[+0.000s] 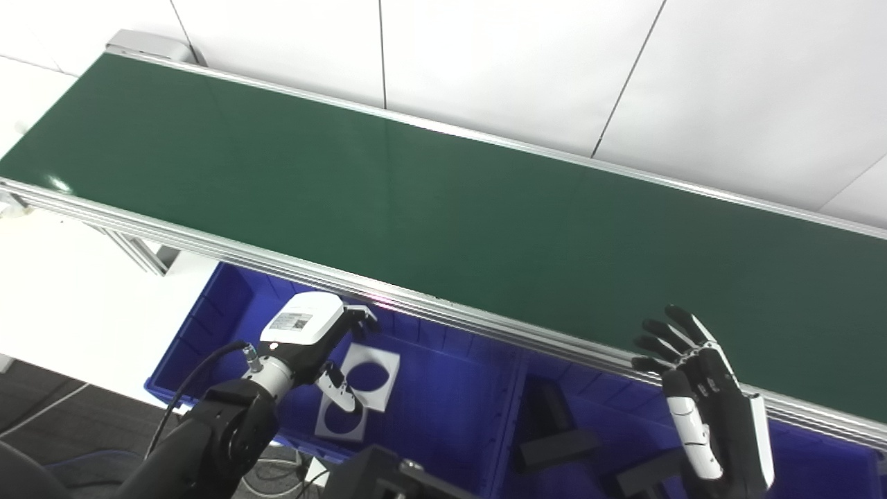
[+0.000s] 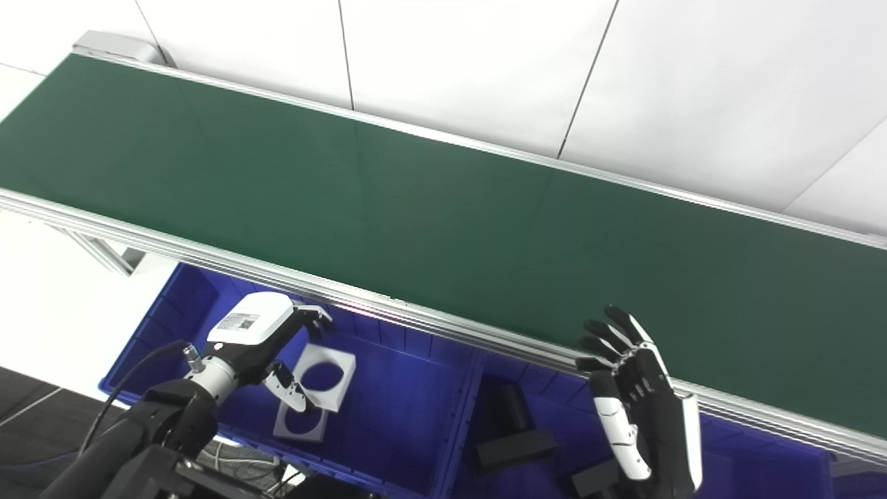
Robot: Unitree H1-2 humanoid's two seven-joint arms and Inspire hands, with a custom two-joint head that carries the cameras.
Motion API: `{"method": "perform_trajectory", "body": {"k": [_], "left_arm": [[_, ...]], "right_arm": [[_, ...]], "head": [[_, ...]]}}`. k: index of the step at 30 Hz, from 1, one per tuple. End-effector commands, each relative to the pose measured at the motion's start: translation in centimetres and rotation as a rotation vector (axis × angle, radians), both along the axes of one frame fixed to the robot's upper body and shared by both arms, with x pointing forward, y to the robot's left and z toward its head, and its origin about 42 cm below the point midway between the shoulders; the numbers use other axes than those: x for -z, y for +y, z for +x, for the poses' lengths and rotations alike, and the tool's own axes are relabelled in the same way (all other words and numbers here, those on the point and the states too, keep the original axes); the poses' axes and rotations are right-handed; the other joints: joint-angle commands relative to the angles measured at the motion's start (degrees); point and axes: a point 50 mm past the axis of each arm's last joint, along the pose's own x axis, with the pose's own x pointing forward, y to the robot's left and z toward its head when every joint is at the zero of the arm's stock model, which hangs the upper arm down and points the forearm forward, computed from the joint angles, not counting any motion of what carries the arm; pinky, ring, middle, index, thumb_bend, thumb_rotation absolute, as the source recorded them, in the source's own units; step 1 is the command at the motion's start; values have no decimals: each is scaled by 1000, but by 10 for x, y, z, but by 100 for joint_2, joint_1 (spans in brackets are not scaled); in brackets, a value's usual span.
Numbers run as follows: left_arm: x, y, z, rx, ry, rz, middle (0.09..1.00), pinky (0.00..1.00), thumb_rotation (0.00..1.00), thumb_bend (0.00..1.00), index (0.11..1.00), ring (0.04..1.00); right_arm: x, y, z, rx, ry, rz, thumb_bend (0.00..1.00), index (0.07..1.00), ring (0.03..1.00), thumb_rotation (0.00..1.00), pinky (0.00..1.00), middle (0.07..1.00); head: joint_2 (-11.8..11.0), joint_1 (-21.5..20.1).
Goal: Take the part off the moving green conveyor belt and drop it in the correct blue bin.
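The green conveyor belt (image 1: 443, 201) runs diagonally from upper left to lower right and carries no part in view. Below its near rail, my left hand (image 1: 315, 339) hovers open over the left blue bin (image 1: 443, 423), which holds two white square plates with round holes (image 1: 367, 378). My right hand (image 1: 700, 395) stands open, its fingers spread upright at the belt's near rail, above the right blue bin (image 1: 589, 416) that holds several black blocks (image 1: 558, 447). Neither hand holds anything.
The aluminium rail (image 1: 416, 301) edges the belt's near side. White wall panels (image 1: 520, 69) rise behind the belt. A white surface (image 1: 62, 305) lies at the left, with dark floor and cables at the bottom left.
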Motion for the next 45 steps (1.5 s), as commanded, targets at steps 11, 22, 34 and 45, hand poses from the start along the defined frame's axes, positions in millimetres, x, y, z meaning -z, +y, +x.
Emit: {"method": "perform_trajectory", "body": {"k": [11,22,34,45], "left_arm": [[-27,4,1,20,26,27,960,821,59,911,983,935],[-93,-8,-15,23,-215,-295,841,680,363,701,872,798],[-168,-38,-18,177,-287,-699,821,710,690,867,832,795],[-129,-68,9,236,-323,-1023,794,677,847,879,817,756]], "right_arm": [[-9,3,0,-4,-47,19,565,847,729,666,618,771],[-5,5,-2,-3,-45,14,572,844,728,662,619,769],[2,9,-3,-2,-33,11,568,848,731,662,625,775],[15,17,-6,2,-58,-9,591,841,714,687,604,767]], "head": [[-49,-70],[-233,-413],[-520,-718],[-881,-1389]]}}
